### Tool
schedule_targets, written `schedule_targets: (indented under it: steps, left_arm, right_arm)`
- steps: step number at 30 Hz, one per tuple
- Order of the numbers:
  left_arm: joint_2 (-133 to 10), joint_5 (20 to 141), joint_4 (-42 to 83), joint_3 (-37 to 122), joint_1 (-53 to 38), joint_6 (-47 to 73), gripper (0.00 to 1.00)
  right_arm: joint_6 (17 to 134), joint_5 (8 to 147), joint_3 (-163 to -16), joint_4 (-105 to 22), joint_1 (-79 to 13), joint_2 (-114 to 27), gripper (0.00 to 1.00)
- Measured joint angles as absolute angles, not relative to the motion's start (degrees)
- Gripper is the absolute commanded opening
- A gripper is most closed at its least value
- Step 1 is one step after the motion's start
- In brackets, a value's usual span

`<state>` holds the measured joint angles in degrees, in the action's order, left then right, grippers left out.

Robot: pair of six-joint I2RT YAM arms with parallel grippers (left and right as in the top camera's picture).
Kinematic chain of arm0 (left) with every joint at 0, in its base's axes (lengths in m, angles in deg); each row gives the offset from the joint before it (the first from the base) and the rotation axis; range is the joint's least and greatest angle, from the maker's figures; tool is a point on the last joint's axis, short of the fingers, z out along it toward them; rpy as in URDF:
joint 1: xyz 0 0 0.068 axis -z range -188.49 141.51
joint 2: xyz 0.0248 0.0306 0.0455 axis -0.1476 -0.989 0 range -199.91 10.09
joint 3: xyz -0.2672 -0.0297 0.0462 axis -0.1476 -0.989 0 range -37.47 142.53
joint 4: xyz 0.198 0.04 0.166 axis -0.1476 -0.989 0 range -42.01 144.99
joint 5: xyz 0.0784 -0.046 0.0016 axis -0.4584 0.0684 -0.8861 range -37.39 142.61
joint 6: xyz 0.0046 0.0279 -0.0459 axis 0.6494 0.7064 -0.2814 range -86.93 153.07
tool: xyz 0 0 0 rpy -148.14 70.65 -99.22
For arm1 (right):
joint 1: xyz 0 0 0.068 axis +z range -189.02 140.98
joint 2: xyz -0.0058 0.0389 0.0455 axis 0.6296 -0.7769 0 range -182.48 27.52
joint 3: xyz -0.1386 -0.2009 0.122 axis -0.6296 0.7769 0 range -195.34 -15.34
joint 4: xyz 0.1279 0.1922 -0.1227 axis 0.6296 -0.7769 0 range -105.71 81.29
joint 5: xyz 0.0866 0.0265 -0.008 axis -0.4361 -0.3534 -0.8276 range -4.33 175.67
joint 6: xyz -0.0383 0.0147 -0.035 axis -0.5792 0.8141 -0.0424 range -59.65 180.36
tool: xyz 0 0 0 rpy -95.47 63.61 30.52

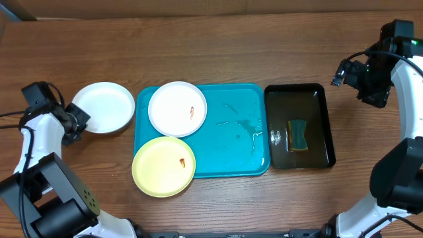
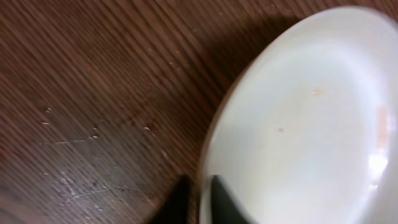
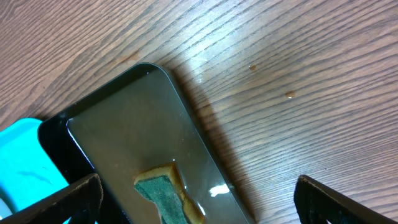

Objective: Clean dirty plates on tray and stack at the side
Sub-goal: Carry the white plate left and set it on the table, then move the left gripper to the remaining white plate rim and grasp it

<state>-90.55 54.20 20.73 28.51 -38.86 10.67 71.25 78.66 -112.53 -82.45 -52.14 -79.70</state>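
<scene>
At the far left of the desk point(image 1: 231, 53), the left gripper point(image 2: 200, 204) is clenched on the left rim of the left plate point(image 1: 106, 107). In the left wrist view one finger point(image 2: 179, 202) sits outside the rim and the other inside it, with the plate's edge caught between them. This white plate is held tilted over the bare wood just beside the tray point(image 1: 231, 149), off its left edge, and shows only a few faint orange specks. On the tray's upper left part sits the white plate point(image 1: 173, 106), flat, with an orange-brown smear right of its middle. Just below it, the yellow plate point(image 1: 158, 168) overhangs the tray's lower left corner, partly on the tray and partly over the desk, with a small smear near its middle; the two rims look to be touching or nearly so. Thin streaks of liquid mark the rest of the tray. Just beside the tray on the right stands the black tray point(image 1: 317, 99), holding murky liquid and a sponge point(image 1: 298, 134). Further right, the right gripper point(image 3: 199, 180) hangs released, fingers wide apart, over the black tray's far corner and well apart from every plate.
</scene>
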Motion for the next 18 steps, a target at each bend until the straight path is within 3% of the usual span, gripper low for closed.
schedule_targets:
  steps: [4,13,18]
  left_arm:
    - [-90.6,55.5,19.6,28.5,-38.1,10.5,0.61]
    - [-90.5,70.6,4.9,37.4,-37.2,13.9,0.55]
    - [-90.5,75.6,-3.2,38.9,-31.9,18.8,0.55]
  right_arm:
    - [71.3,78.7,-112.5,-82.5,-52.1,-79.7,1.00]
    - [71.2,78.6,-112.5,-82.4,-52.1,-79.7,1.00]
    - [71.2,78.6,-112.5,-82.4,-52.1,-79.7,1.00]
